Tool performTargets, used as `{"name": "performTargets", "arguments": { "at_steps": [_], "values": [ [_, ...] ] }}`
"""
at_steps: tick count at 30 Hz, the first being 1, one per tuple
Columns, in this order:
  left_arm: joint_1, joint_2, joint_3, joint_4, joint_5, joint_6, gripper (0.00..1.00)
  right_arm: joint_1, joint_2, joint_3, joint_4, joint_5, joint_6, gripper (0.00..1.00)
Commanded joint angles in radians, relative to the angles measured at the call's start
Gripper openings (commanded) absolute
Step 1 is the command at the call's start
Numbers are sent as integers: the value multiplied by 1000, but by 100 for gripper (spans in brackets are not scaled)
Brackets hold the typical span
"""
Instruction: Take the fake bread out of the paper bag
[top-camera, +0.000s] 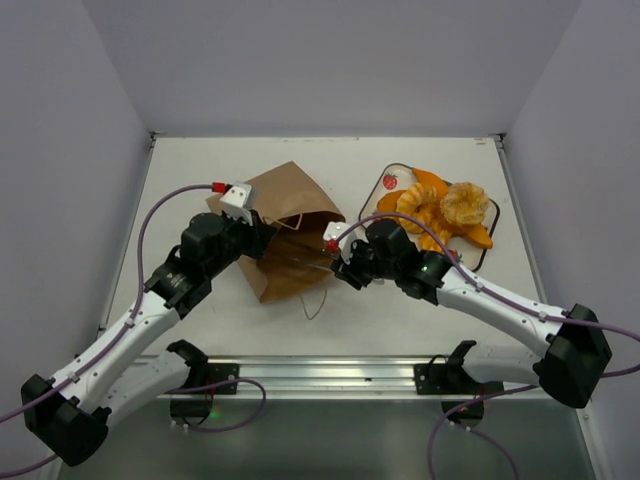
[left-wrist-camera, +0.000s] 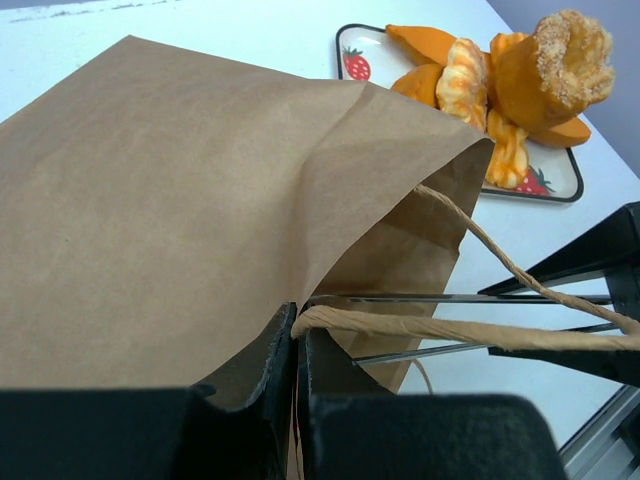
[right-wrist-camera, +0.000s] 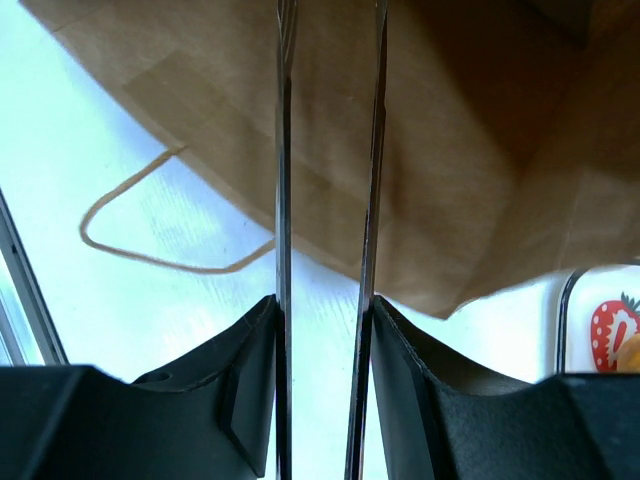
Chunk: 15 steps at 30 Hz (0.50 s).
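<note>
The brown paper bag (top-camera: 285, 200) lies on its side mid-table, mouth toward the right; it fills the left wrist view (left-wrist-camera: 180, 200) and the right wrist view (right-wrist-camera: 450, 150). My left gripper (top-camera: 262, 240) is shut on the bag's twisted upper handle (left-wrist-camera: 450, 328) and rim at the mouth (left-wrist-camera: 297, 335). My right gripper (top-camera: 338, 264) holds metal tongs; their long thin arms reach into the bag's mouth with nothing seen between them (right-wrist-camera: 325, 200). Several orange fake bread pieces (top-camera: 440, 210) lie on a strawberry-print tray (top-camera: 386, 190), also in the left wrist view (left-wrist-camera: 550, 70). The bag's inside is partly in view.
The tray (left-wrist-camera: 560, 190) sits right of the bag; its corner shows in the right wrist view (right-wrist-camera: 590, 300). The bag's lower handle (top-camera: 318, 300) loops loose on the table (right-wrist-camera: 130, 240). A metal rail (top-camera: 320, 375) runs along the near edge. Grey walls enclose the table.
</note>
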<state>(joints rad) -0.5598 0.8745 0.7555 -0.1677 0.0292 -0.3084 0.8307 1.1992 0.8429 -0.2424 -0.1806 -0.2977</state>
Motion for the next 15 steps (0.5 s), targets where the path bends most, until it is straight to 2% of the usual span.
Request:
{"name": "performTargets", "arguments": {
  "at_steps": [1,6,10,14,15],
  "values": [
    [-5,-28,13,-26,-23,28,7,-2,-58,21,-40,-68,-60,42],
    [-5,-25,-19,5,-23,8,8,-2,-110,47,-167,-65,-173,40],
    [-5,10,-47,86,-23,-37,13,-16,-161,53,-253,-43,-233,39],
    [-5,84,-54,140,-20,-78,30,-76,-226,36,-322,-42,-235,38],
    [-5,95,-56,149,-23,-90,41,-93,-239,32,-330,-48,-233,38]
  ]
}}
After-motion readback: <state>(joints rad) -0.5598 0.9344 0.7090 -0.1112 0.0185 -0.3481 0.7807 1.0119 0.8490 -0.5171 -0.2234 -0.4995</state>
